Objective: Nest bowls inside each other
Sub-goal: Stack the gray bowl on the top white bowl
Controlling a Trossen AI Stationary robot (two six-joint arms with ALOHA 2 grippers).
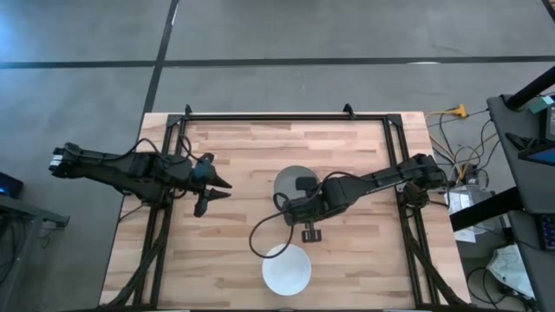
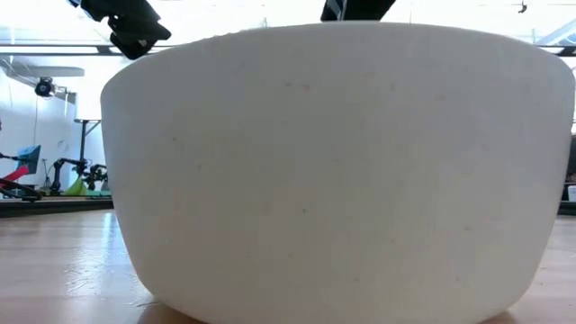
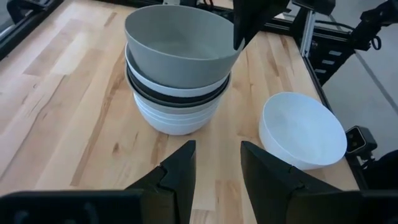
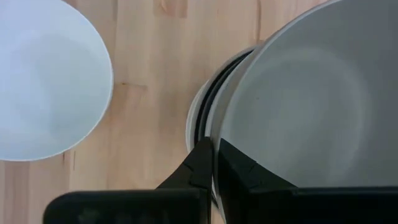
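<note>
A stack of bowls [image 3: 177,93] stands mid-table, white ones at the bottom, a black rim between them, and a grey bowl [image 3: 177,37] on top, sitting slightly tilted in the stack. One white bowl [image 1: 286,269] rests on its base apart from it, by the near edge; it fills the low view [image 2: 333,171]. My right gripper [image 1: 301,185] is over the stack, shut on the grey bowl's rim. My left gripper [image 3: 217,165] hovers open to the stack's left [image 1: 212,186], touching nothing. My right gripper pinches the grey bowl's rim [image 4: 217,146] on its right, near side, one finger inside the bowl and one outside. The fingers [image 3: 245,28] come from above, pointing down. The bowl sits in the stack, slightly tilted.
A black metal frame [image 1: 286,114] runs along the table's far edge and both sides. Bare wood lies between my left gripper and the stack. The lone white bowl [image 3: 303,130] sits close to the stack's near side. Cables and equipment lie beyond the right edge.
</note>
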